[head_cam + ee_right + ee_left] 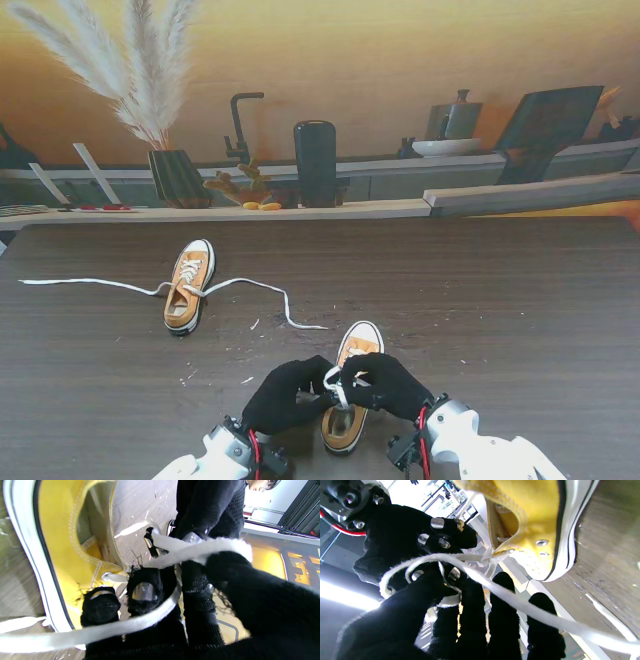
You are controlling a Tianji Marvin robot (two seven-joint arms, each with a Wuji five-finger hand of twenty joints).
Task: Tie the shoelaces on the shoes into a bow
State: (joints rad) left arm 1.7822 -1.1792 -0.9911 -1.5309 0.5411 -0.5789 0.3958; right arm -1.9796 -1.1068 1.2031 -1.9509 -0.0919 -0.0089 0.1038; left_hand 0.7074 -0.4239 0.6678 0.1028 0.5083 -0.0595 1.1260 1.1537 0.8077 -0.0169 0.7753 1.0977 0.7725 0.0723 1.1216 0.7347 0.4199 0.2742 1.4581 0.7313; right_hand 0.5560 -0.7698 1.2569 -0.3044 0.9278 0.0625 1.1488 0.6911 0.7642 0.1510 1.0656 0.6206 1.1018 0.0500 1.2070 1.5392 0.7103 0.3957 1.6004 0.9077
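Stand view: lace (335, 384) between hands

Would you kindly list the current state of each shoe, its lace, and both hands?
Near shoe: upright on the table, under both hands.
Near shoe's lace: lifted in a loop between the hands, bow not finished.
Far shoe: upright, untouched.
Far shoe's lace: untied, ends trailing flat to both sides.
Left hand: shut on the near shoe's lace.
Right hand: shut on the near shoe's lace.
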